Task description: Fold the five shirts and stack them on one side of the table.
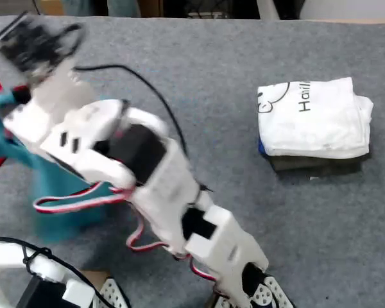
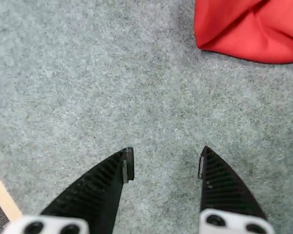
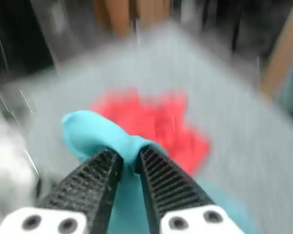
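Teal shirt – a bunched fold of it is clamped between the fingers of the right gripper, and the rest hangs down to the grey table at its left side (high view,). Red shirt lies unfolded just beyond it. Left gripper hovers over bare table near the red cloth, fingers spread and grasping nothing. Folded white shirt tops a stack on the table's right side – darker folded shirts beneath

Soft matt cloth of teal shirt and red shirt, rough carpet-like table cover, ribbed matt plastic fingers.
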Motion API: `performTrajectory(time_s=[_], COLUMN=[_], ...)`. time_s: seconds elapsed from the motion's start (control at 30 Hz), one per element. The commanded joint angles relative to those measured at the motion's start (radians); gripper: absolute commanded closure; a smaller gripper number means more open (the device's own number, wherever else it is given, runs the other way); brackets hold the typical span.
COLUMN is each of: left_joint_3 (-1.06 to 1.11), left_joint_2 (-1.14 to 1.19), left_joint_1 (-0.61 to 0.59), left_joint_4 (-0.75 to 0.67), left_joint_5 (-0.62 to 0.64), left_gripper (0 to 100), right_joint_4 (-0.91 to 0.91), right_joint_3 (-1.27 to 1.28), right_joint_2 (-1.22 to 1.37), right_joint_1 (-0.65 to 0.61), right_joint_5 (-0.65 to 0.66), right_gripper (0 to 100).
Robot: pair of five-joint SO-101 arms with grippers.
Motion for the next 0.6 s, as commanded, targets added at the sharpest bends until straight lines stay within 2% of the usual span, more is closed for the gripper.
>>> performTrajectory(time_s=[0.0, 0.1, 0.27, 0.4, 0.57], left_joint_3=[-0.056, -0.056, -0.05, -0.05, -0.048], left_joint_2=[0.0, 0.0, -0.006, -0.006, -0.008], left_joint_1=[0.001, 0.001, 0.001, 0.001, 0.036], left_joint_4=[-0.006, -0.005, -0.003, -0.003, 0.003], left_joint_5=[-0.003, -0.003, -0.003, -0.003, -0.003], left_gripper=[77, 77, 77, 77, 77], right_joint_4=[-0.123, -0.078, 0.17, 0.31, 0.338], right_joint_3=[0.021, 0.12, 0.352, 0.622, 0.857], right_joint_2=[-0.15, -0.189, -0.159, -0.05, 0.085], right_joint_1=[0.038, 0.155, 0.417, 0.6, 0.773], right_joint_5=[-0.109, -0.178, -0.175, -0.037, 0.135], right_gripper=[98.6, 98.5, 98.5, 98.5, 98.5])
